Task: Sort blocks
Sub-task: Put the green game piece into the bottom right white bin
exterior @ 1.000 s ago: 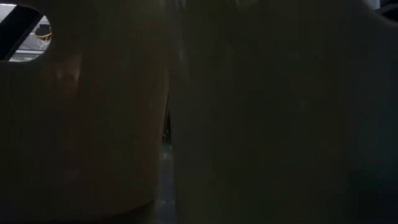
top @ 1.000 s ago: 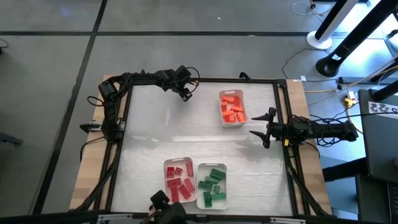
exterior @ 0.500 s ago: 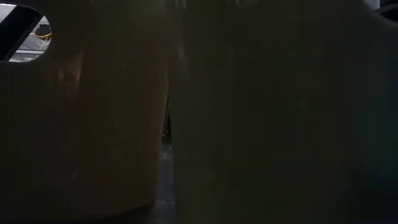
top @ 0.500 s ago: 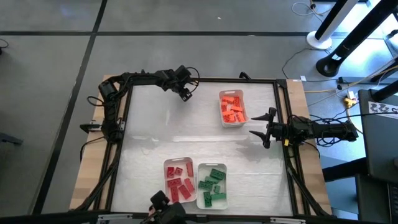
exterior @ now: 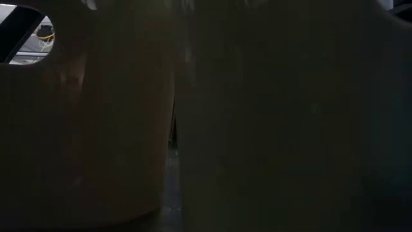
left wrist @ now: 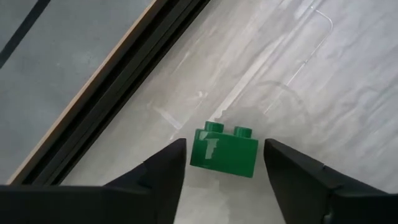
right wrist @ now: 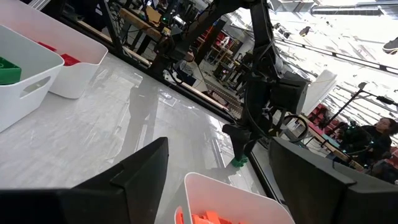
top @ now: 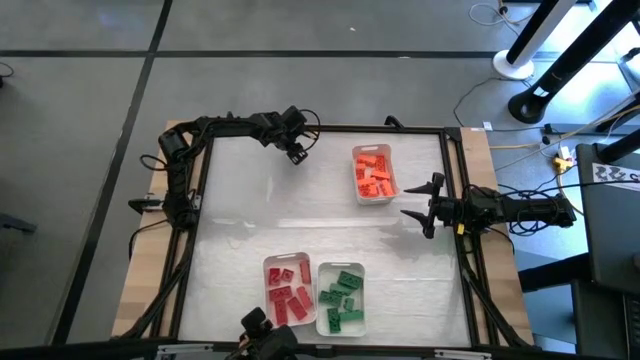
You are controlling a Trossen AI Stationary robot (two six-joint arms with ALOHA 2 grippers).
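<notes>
One green studded brick [left wrist: 224,151] lies flat on the white table near its far edge, between the fingers of my open left gripper [left wrist: 224,142], which stand on either side of it with a small gap. The right wrist view shows this brick [right wrist: 239,162] under the left gripper [right wrist: 244,142]. In the high view the left gripper [top: 297,151] hides it. Orange bricks [top: 373,174], red bricks [top: 288,291] and green bricks [top: 342,298] lie in their trays. My right gripper [top: 424,205] hangs open beside the orange tray, holding nothing.
The orange tray [top: 390,190] stands far right of centre. The red tray [top: 266,270] and green tray [top: 360,272] stand side by side at the near edge, and their walls [exterior: 96,129] block the low view. A black frame [top: 330,129] edges the table.
</notes>
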